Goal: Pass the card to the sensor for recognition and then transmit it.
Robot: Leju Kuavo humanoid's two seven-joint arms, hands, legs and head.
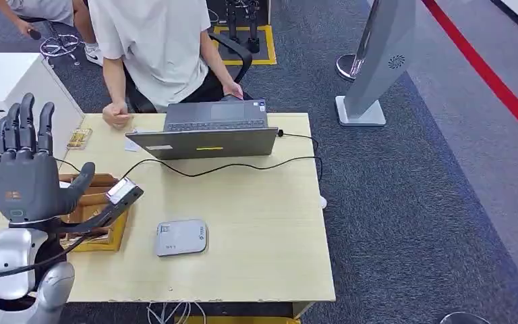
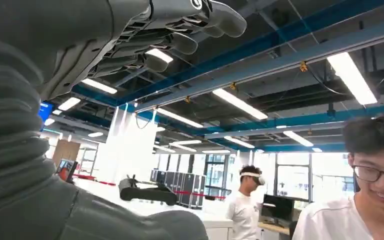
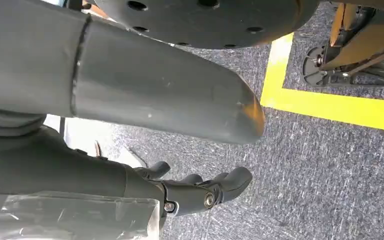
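Fingers [image 1: 25, 118] of the left hand [image 1: 27, 175] stand upright and spread above the counter's [image 1: 256, 229] near-left corner, holding nothing. The left wrist view shows them against ceiling lights, with a seated person [image 2: 365, 200] beyond. From the head view that person sits behind an open laptop [image 1: 209, 135]. The grey sensor [image 1: 181, 237] lies flat near the counter's front, beside a wooden tray [image 1: 104, 239]. A pale, card-like slip [image 1: 132, 144] lies by the person's hand; I cannot tell whether it is the card. The right wrist view shows the right hand [image 3: 195, 187] over carpet, loosely open and holding nothing.
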